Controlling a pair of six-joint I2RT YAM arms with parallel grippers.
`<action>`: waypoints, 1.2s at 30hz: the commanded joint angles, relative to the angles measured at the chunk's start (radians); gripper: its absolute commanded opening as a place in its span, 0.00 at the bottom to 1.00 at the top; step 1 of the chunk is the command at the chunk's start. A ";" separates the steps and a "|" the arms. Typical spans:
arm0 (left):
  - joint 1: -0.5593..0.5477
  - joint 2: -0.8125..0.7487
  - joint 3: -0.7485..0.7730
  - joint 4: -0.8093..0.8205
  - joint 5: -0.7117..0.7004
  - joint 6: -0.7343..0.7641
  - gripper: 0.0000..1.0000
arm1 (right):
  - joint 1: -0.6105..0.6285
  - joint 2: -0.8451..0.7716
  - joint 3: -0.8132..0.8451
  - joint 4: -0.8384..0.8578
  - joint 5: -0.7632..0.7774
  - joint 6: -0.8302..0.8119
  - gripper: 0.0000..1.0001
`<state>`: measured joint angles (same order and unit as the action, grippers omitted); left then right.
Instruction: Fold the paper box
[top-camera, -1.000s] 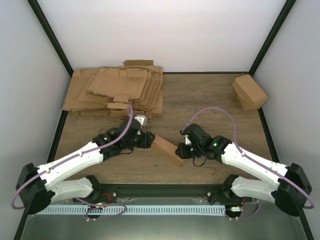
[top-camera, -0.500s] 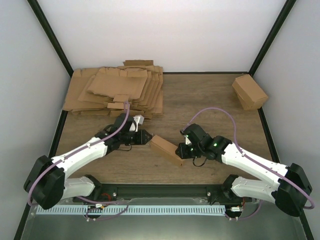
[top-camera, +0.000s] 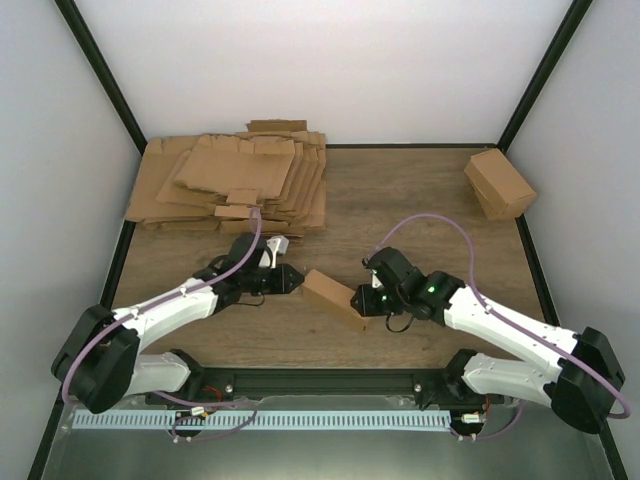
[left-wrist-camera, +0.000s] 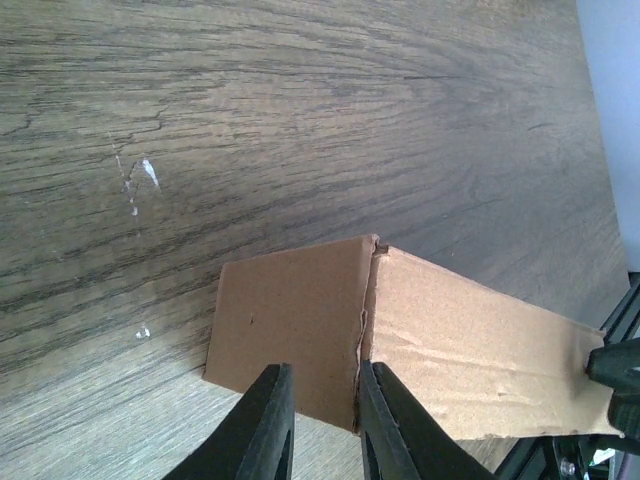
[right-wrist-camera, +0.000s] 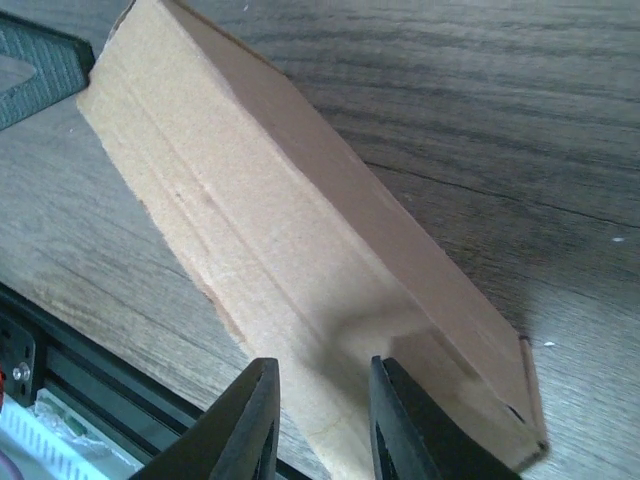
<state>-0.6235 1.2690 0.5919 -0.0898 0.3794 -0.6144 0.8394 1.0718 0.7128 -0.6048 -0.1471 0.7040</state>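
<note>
Paper box (top-camera: 334, 298) lies closed-up on the table (top-camera: 420, 200), close to the near edge and about midway along it, set diagonally with its left end farther back. Left gripper (left-wrist-camera: 322, 372) sits at the box's left end, fingers (left-wrist-camera: 270, 425) a narrow gap apart and astride the end corner; grasp cannot be told. Right gripper (right-wrist-camera: 323, 365) sits at the right end, fingers (right-wrist-camera: 250, 425) likewise narrowly apart over the long face; grasp cannot be told. Pile of flat sheets (top-camera: 235, 180) at far left corner; second carton (top-camera: 499, 183) at far right corner.
</note>
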 joint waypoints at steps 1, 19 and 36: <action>-0.002 0.011 0.014 -0.080 -0.044 0.030 0.21 | 0.000 -0.059 0.068 -0.084 0.070 0.012 0.29; -0.002 -0.020 0.109 0.056 0.194 -0.078 0.04 | -0.065 -0.313 -0.374 0.813 -0.332 0.229 0.01; 0.001 0.116 -0.089 0.275 0.199 -0.114 0.04 | -0.235 -0.260 -0.659 1.015 -0.461 0.282 0.01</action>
<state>-0.6231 1.3285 0.5545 0.0940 0.5907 -0.7349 0.6201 0.8211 0.0921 0.3481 -0.5961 0.9714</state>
